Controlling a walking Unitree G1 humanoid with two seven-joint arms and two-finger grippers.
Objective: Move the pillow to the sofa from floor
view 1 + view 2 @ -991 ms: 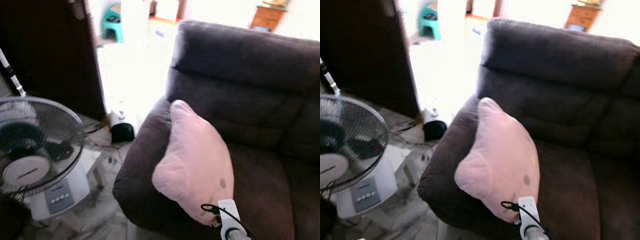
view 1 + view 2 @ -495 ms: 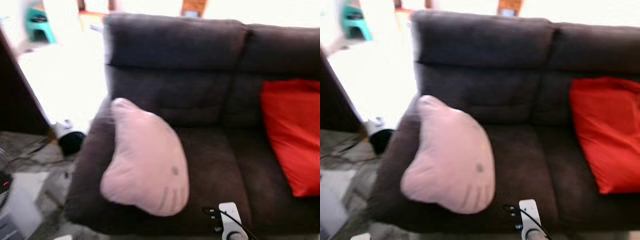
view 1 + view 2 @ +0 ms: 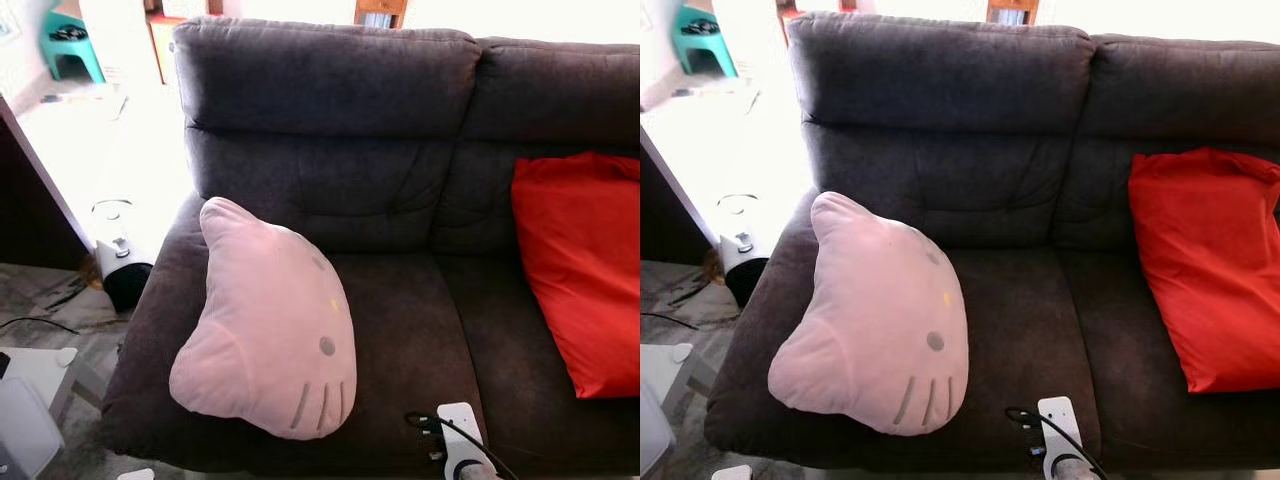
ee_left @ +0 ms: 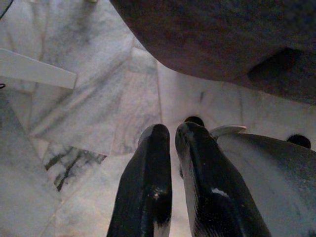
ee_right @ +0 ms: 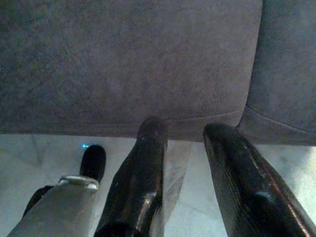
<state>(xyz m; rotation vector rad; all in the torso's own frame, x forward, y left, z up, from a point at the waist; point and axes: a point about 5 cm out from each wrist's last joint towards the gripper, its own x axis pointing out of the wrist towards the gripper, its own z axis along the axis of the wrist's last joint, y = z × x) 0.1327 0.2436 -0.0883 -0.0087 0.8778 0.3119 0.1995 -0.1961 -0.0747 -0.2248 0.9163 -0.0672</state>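
Observation:
A pink cat-face pillow leans on the left seat of the dark brown sofa, against its left armrest. No gripper touches it. My right arm's wrist pokes up at the sofa's front edge. In the right wrist view, my right gripper hangs open just below the front of the seat cushion, over the marble floor. In the left wrist view, my left gripper is shut and empty, pointing down at the floor beside the sofa's lower corner.
A red cushion leans on the sofa's right seat. A small white and black appliance stands on the floor left of the armrest, with cables nearby. A white fan base sits at the lower left. A teal stool is far back.
The camera has swung right, bringing more of the sofa and the red cushion into view and the fan out. The pillow stays on the seat. My right wrist keeps its place.

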